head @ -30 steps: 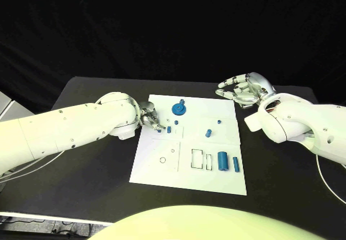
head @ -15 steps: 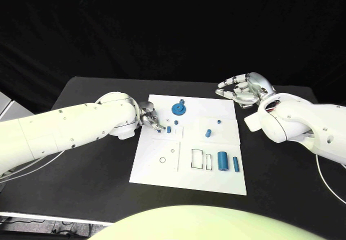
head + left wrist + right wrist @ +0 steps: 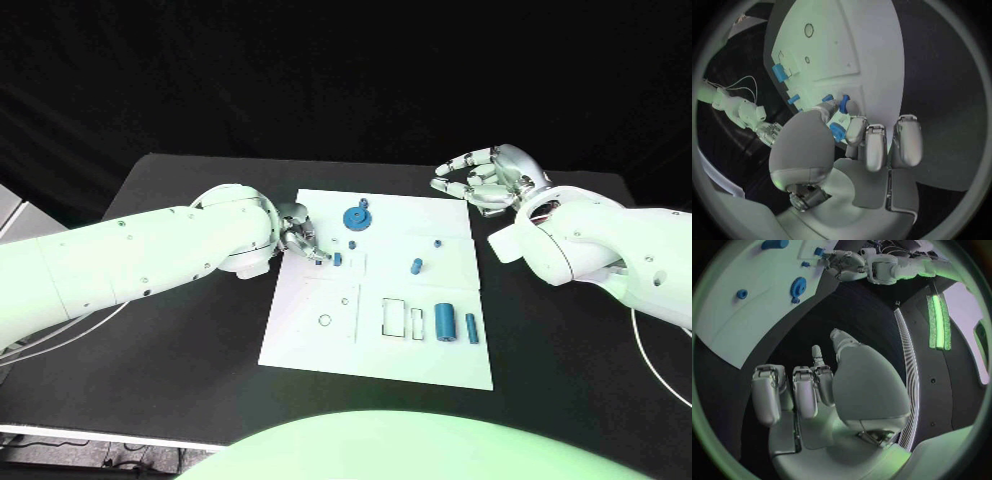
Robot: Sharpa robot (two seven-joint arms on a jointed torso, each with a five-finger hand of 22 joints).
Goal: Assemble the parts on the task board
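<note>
The white task board (image 3: 378, 350) lies mid-table. My left hand (image 3: 302, 238) hovers at the board's left edge, and its thumb and a finger pinch a small blue peg (image 3: 338, 259) (image 3: 843, 104). A blue gear (image 3: 356, 217) (image 3: 798, 287) sits further back, and a blue stub (image 3: 417, 266) (image 3: 742, 293) lies toward the right. Two blue cylinders (image 3: 446, 322) lie side by side near the board's right edge. My right hand (image 3: 490, 178) (image 3: 817, 390) hovers off the board's far right corner with its fingers curled in on nothing.
Outlined slots and a small ring mark (image 3: 326, 320) (image 3: 809, 30) show on the near half of the board. The black table (image 3: 188, 380) runs all round the board. A thin cable (image 3: 656, 365) hangs by my right arm.
</note>
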